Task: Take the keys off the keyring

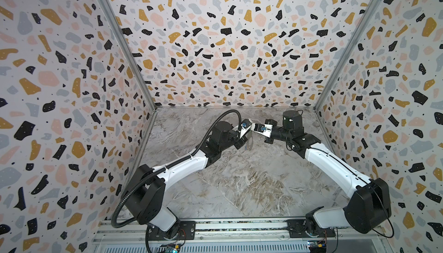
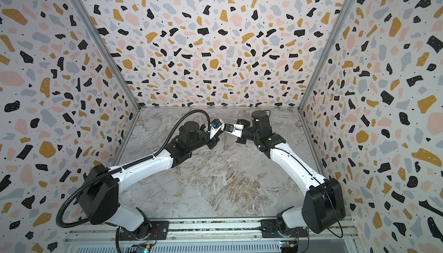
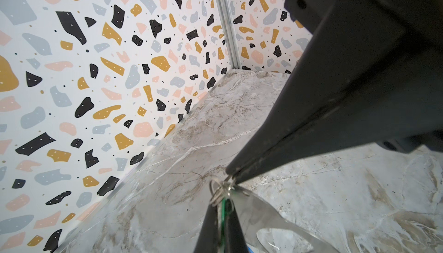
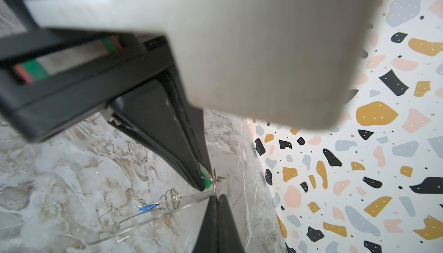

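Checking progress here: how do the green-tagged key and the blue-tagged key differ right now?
The green-tagged key is pinched in the shut left tool; the blue-tagged key dangles free, untouched. The green-tagged key sits beside the right tool; the blue-tagged key hangs farther along the keyring. Both carry small wire rings.

Terrazzo-patterned walls [image 1: 215, 36] enclose a grey marble-look floor [image 1: 239, 180].

I see the translucent grey keyring [image 1: 250, 142] hanging just below mid-frame in both top views; blue-tagged key [image 4: 146, 207] dangles against it on wire rings [image 4: 171, 199], green-tagged key [image 4: 205, 180] pinched at its raised end
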You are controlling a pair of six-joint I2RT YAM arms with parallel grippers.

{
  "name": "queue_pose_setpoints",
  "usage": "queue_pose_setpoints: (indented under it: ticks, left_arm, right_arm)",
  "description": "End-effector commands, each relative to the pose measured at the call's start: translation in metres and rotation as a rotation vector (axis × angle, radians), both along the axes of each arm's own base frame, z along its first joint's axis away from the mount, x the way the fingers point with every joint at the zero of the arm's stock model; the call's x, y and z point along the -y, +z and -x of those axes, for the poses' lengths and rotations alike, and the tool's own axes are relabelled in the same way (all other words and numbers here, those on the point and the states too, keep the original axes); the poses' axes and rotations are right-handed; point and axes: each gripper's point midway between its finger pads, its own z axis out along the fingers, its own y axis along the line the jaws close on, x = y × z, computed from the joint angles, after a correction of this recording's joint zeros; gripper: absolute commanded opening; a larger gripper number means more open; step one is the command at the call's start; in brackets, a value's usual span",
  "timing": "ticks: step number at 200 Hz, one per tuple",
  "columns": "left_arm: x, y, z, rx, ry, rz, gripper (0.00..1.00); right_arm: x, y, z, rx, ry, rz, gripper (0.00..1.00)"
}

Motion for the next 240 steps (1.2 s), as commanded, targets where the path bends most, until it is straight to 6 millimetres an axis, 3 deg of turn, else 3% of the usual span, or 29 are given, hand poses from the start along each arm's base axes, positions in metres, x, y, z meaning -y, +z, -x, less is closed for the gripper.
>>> queue_pose_setpoints:
  ticks: [1,173,240]
  left_arm:
    - [0.004,0.023,0.002,0.072,-0.014,0.001,0.00]
    - [0.017,-0.001,0.000,0.095,0.007,-0.287,0.00]
    - [0.019,0.007,0.006,0.096,-0.022,-0.248,0.00]
  right_arm:
    - [-0.001,0.016,-0.004,0.043,-0.024,-0.003,0.00]
    - [-0.008,0.001,-0.010,-0.093,-0.092,-0.002,0.00]
    - [-0.005,-0.010,-0.007,-0.145,-0.096,-0.064,0.01]
